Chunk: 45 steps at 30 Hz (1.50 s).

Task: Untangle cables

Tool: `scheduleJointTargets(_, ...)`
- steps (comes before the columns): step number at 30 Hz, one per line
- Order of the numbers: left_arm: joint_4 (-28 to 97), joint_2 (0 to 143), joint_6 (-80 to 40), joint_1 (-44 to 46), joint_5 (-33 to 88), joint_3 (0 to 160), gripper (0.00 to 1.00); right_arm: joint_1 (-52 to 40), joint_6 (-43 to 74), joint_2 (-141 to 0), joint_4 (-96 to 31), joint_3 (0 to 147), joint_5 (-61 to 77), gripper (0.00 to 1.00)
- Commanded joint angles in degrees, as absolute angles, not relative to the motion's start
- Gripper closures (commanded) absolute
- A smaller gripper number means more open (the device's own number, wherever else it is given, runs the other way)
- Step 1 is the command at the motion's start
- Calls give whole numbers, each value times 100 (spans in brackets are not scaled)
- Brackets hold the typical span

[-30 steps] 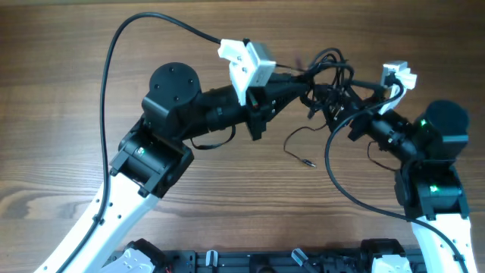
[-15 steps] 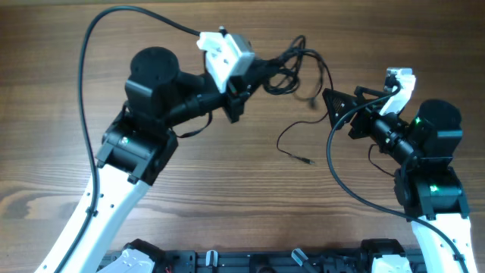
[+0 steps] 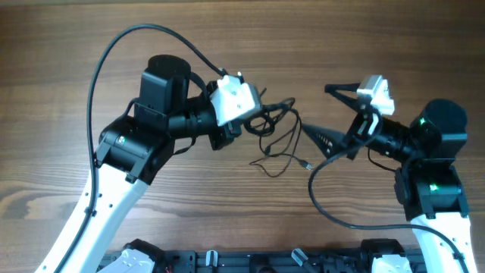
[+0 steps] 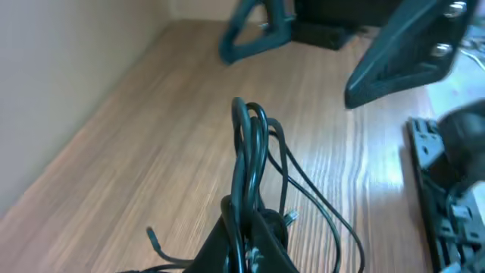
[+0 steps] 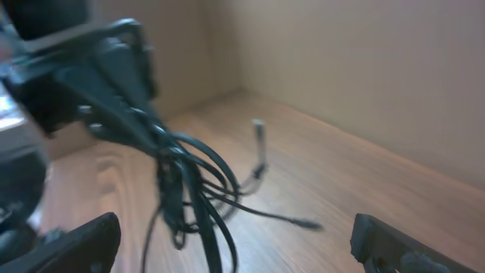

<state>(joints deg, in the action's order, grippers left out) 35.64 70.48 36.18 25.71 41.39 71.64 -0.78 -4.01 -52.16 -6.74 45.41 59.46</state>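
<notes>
tangle of thin black cords (image 3: 274,130) bunched, unsorted; left claw (image 3: 251,124) clamped shut on it; right claw (image 3: 329,114) spread wide, empty, just beside. separating all left.

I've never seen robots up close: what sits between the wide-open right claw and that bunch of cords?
Nothing. In the overhead view only bare wooden table separates the right gripper from the cables, which the left gripper pinches.
</notes>
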Motion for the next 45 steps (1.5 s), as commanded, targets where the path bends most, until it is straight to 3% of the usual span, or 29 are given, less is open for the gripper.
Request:
scheduleJointTargets(1,3538,6976,4654,2956,4517,7223,96,-80,-762,-5218,-639,4543,6860,0)
scheduleJointTargets(6,3103,7015,4934,3492,4515,7223,96,-80,-904,-5218,-668,4543,7496,4)
scheduleJointTargets(7,3013,7015,4928,3500,4515,7223,96,-80,-904,-5218,-668,4543,7612,20)
scheduleJointTargets(8,2884,7015,4923,3500,4515,7223,95,-80,-906,-5218,-670,4543,7662,58)
scheduleJointTargets(9,2783,7015,4849,3500,4515,7223,89,-80,-904,-5218,-666,4543,7658,88)
scheduleJointTargets(10,2740,7015,4753,3500,4512,7223,80,-78,-904,-5218,-655,4543,7655,96)
scheduleJointTargets(11,2749,7015,4674,3498,4484,7223,77,-78,-906,-5218,-644,4543,7634,95)
scheduleJointTargets(12,2746,7015,4482,3498,4338,7223,62,-78,-904,-5218,-639,4543,7566,96)
scheduleJointTargets(13,2746,7013,4130,3498,4121,7223,1,-78,-882,-5218,-648,4543,7406,96)
scheduleJointTargets(14,2746,7006,3780,3498,3938,7223,0,-78,-869,-5218,-646,4543,7299,95)
scheduleJointTargets(19,2786,6814,1516,3369,2624,7225,0,-78,-298,-5218,-521,4543,6532,96)
scheduleJointTargets(26,3006,6803,-1857,2864,2877,7223,0,-73,1372,-5218,679,4543,5826,96)
scheduleJointTargets(33,2270,6831,-2040,2902,4652,7223,2,-73,2239,-5218,1391,4543,6029,96)
scheduleJointTargets(35,2132,6906,-2040,3006,4692,7223,15,-75,2401,-5218,1570,4543,6180,96)
scheduleJointTargets(36,2049,6973,-2038,3092,4692,7223,30,-73,2467,-5218,1743,4543,6305,96)
scheduleJointTargets(38,1953,7054,-2040,3181,4692,7223,49,-73,2611,-5218,1973,4543,6416,96)
scheduleJointTargets(41,1844,7096,-2040,3253,4692,7223,49,-75,2705,-5218,2078,4543,6442,96)
scheduleJointTargets(42,1796,7096,-2038,3253,4692,7223,54,-73,2703,-5218,2075,4543,6445,96)
scheduleJointTargets(43,1737,7096,-2040,3253,4692,7223,71,-73,2703,-5218,2075,4543,6460,96)
scheduleJointTargets(44,1712,7096,-2038,3253,4689,7223,96,-75,2700,-5218,2047,4543,6460,96)
scheduleJointTargets(45,1691,7096,-1999,3251,4687,7223,96,-73,2698,-5218,2005,4543,6460,96)
